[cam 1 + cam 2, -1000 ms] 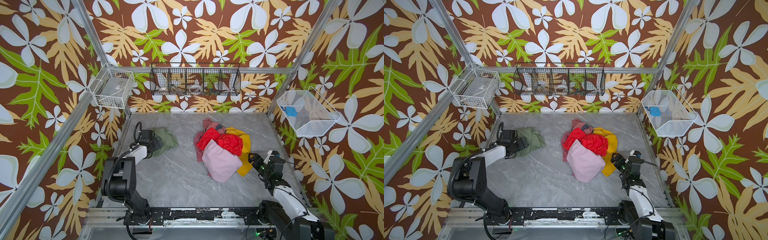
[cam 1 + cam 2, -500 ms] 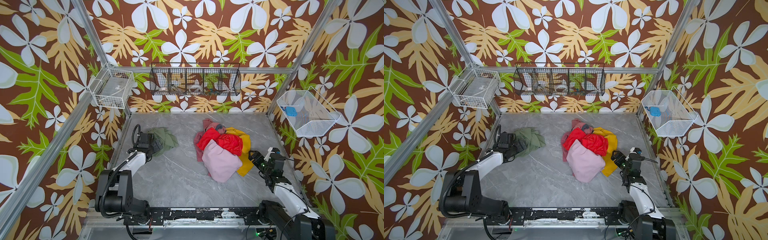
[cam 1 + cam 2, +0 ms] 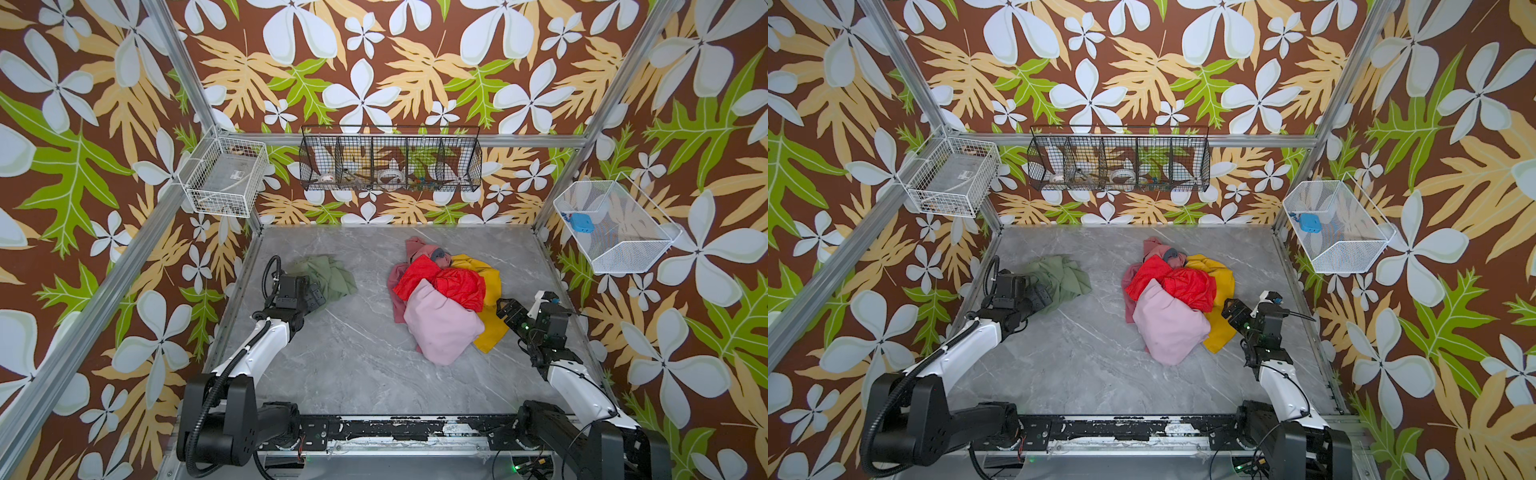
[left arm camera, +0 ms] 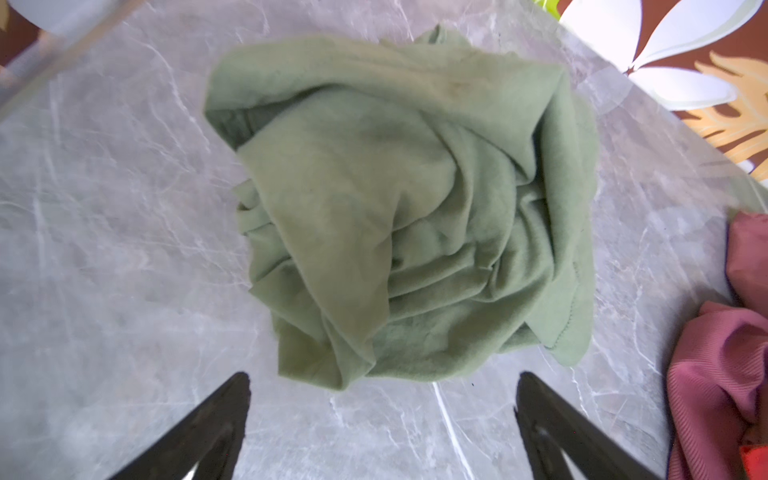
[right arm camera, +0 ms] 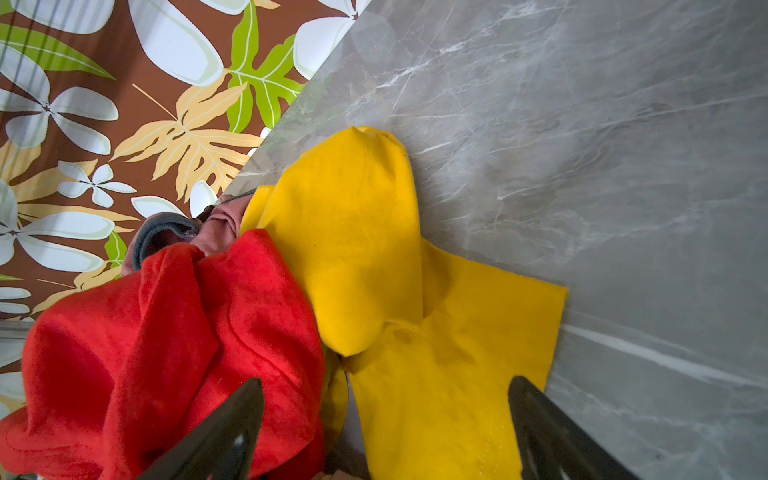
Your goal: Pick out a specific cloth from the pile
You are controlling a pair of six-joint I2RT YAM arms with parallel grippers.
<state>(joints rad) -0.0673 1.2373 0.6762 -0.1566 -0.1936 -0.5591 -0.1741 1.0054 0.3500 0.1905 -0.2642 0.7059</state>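
Observation:
The cloth (image 3: 330,276) (image 3: 1064,277), sage green and crumpled, lies alone on the grey marble table toward its left side, apart from the pile (image 3: 442,322) (image 3: 1169,322). In the left wrist view the cloth (image 4: 407,216) fills the middle. My left gripper (image 3: 315,297) (image 3: 1043,297) (image 4: 382,378) stands open just short of the cloth's near edge, nothing between its fingers. The pile holds pale pink, bright red (image 5: 174,332), mustard yellow (image 5: 415,291) and dusty rose cloths. My right gripper (image 3: 504,309) (image 3: 1230,309) (image 5: 386,386) is open at the pile's right edge, over yellow and red fabric.
A white wire basket (image 3: 226,178) hangs on the left wall, a black wire basket (image 3: 390,160) on the back wall, and a white mesh basket (image 3: 611,226) with a blue item (image 3: 579,222) on the right. The arms' rail (image 3: 374,428) runs along the front.
My left arm has risen a little and drawn back slightly from the green cloth, jaws still open. The cloth and pile have not moved; the right arm has barely shifted.

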